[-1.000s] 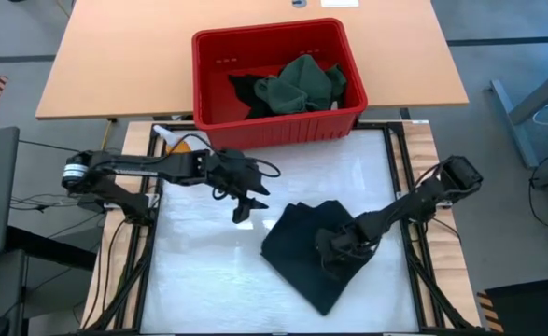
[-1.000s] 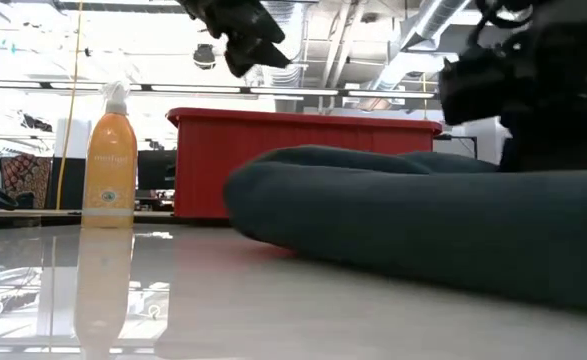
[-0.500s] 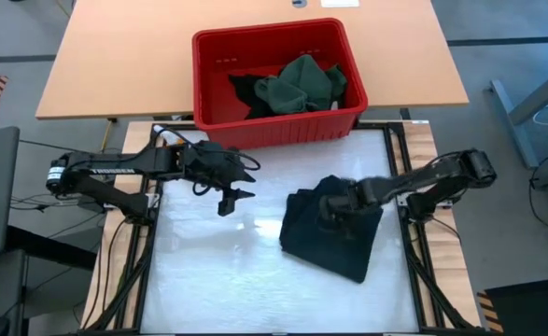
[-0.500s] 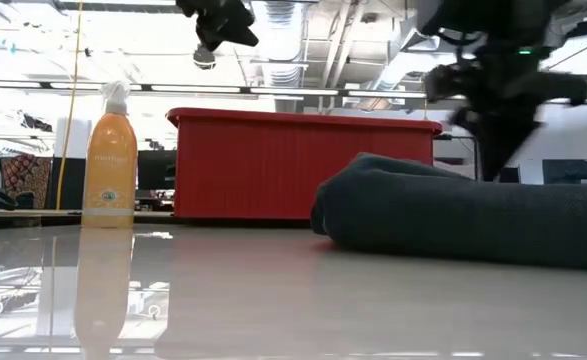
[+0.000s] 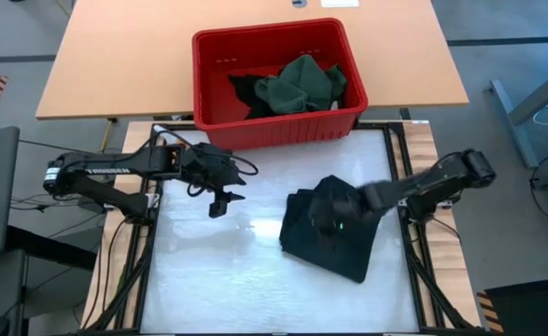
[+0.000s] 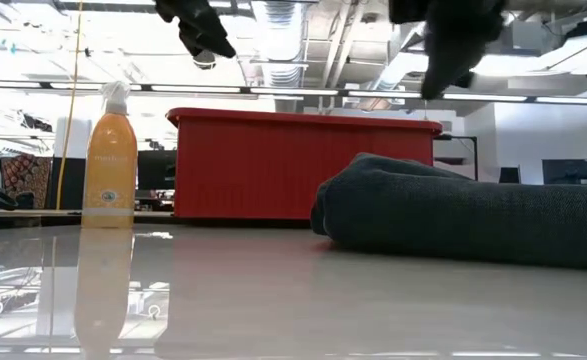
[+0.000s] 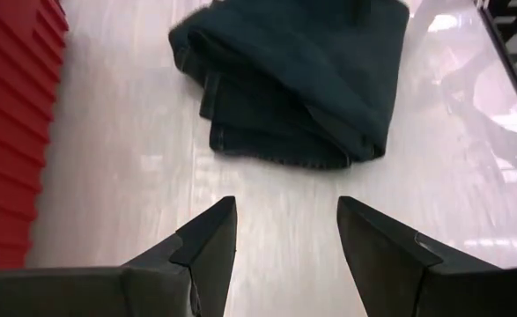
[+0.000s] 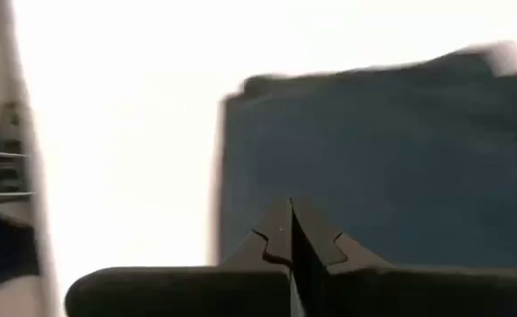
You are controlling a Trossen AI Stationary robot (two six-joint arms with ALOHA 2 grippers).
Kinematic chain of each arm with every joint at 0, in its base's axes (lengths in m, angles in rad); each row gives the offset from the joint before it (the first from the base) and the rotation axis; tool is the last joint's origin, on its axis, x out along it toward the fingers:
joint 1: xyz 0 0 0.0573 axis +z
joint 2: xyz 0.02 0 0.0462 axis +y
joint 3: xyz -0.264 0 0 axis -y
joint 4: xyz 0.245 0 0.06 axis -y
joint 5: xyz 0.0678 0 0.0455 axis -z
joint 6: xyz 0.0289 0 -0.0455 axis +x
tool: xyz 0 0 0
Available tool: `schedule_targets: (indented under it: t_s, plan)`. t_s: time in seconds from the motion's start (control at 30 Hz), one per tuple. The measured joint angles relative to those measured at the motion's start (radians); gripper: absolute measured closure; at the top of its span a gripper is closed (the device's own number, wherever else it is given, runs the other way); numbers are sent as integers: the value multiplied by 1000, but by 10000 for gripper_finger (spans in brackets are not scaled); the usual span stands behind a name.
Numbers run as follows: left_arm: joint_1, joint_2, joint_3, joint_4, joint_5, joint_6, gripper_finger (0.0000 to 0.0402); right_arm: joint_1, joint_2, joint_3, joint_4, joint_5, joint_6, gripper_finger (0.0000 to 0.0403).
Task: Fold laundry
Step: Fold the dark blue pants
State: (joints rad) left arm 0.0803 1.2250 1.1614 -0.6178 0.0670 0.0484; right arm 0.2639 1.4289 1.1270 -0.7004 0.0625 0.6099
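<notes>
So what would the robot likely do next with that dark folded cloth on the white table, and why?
Probably lift the right gripper clear of the folded dark garment. Its fingers are shut and empty just above the cloth, which lies in a compact fold on the white table. The left gripper hangs open and apart from it, and more green laundry waits in the red bin.

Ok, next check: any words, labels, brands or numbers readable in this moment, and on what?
Orange spray bottle: a pale label on its front, too small and blurred to read.
Red bin: no lettering visible.
Folded dark garment: no tag or print visible.
Left arm: small white brand lettering on its black upper segment.
</notes>
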Motion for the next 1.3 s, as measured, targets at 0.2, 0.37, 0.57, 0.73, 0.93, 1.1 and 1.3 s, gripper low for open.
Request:
schedule_targets:
  t_s: [0.2,0.37,0.57,0.73,0.93,1.1,1.3]
  plan:
    - [0,-37,-6,-2,20,51,216,124,60,-108,125,-15,340,387]
    - [0,-66,-41,21,60,75,216,149,119,-198,108,-73,463,387]
    - [0,-73,-91,44,67,62,216,93,157,-225,-9,-125,329,387]
    - [1,-72,-120,121,51,35,216,-37,142,-227,-90,-140,111,387]
    - [35,-72,-120,217,39,-28,216,-240,134,-228,-192,-143,-129,387]
    - [68,-72,-120,247,8,-104,216,-367,134,-232,-331,-139,-352,387]
    - [78,-72,-120,246,-36,-166,216,-508,134,-243,-379,-170,-459,387]
